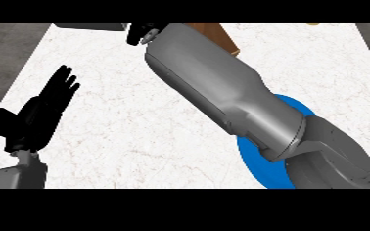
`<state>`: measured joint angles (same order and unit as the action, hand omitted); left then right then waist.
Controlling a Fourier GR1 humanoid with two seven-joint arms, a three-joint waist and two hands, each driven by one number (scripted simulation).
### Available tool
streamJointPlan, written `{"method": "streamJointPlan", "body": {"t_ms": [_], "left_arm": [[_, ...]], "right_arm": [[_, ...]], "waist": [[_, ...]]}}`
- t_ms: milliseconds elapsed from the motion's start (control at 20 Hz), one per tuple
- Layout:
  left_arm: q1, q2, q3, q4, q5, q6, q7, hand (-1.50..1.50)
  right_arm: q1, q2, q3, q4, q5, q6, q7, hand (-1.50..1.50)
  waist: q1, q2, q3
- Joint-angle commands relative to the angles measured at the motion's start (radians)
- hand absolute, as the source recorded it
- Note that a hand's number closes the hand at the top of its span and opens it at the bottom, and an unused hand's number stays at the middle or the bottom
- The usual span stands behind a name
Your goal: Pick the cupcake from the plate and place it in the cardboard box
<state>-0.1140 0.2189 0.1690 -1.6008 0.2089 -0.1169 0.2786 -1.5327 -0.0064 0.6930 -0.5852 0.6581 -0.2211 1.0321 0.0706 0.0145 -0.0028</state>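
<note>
the robot's right forearm [224, 93] stretches diagonally across the white marbled table [145, 127], from the lower right corner up toward the far edge. it passes over a blue plate [253, 159], most of which it hides; only a curved blue strip shows on either side of the arm. the right hand [143, 33] is at the far end of the arm, just beside the brown cardboard box [217, 34], whose wall shows behind the wrist. the hand's fingers [137, 38] look curled, yet whether they grip anything cannot be told, since the forearm and the hand's own shape block the sight. the cupcake shows nowhere in the view, neither on the visible part of the plate nor in the visible part of the box, so its place cannot be told. the left hand [43, 110] rests at the left side of the view over the table, its fingers straight and spread, pointing away from the robot, holding nothing. a dark strip of floor lies past the table's left edge.
</note>
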Motion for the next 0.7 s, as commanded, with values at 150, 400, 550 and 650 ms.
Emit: {"method": "streamJointPlan", "body": {"t_ms": [150,400,550,650], "left_arm": [[-0.025,0.006,0.015,0.006,0.015,0.003,0.028,0.00],[-0.011,-0.008,0.002,-0.023,0.003,0.013,0.020,0.00],[0.005,-0.023,-0.020,-0.012,-0.019,0.012,-0.001,0.00],[0.041,-0.024,-0.015,-0.031,-0.015,0.006,-0.011,0.00]], "right_arm": [[0.081,0.006,-0.019,0.111,-0.046,-0.160,-0.082,1.50],[0.183,0.006,-0.038,0.111,-0.163,-0.129,-0.064,1.50],[0.243,0.006,-0.023,0.111,-0.197,-0.172,-0.015,-1.50],[0.249,0.006,-0.034,0.141,-0.215,-0.171,-0.111,-1.50]], "waist": [[0.000,0.006,0.001],[0.006,0.005,0.001],[0.009,0.004,0.001],[0.000,0.002,0.002]]}}
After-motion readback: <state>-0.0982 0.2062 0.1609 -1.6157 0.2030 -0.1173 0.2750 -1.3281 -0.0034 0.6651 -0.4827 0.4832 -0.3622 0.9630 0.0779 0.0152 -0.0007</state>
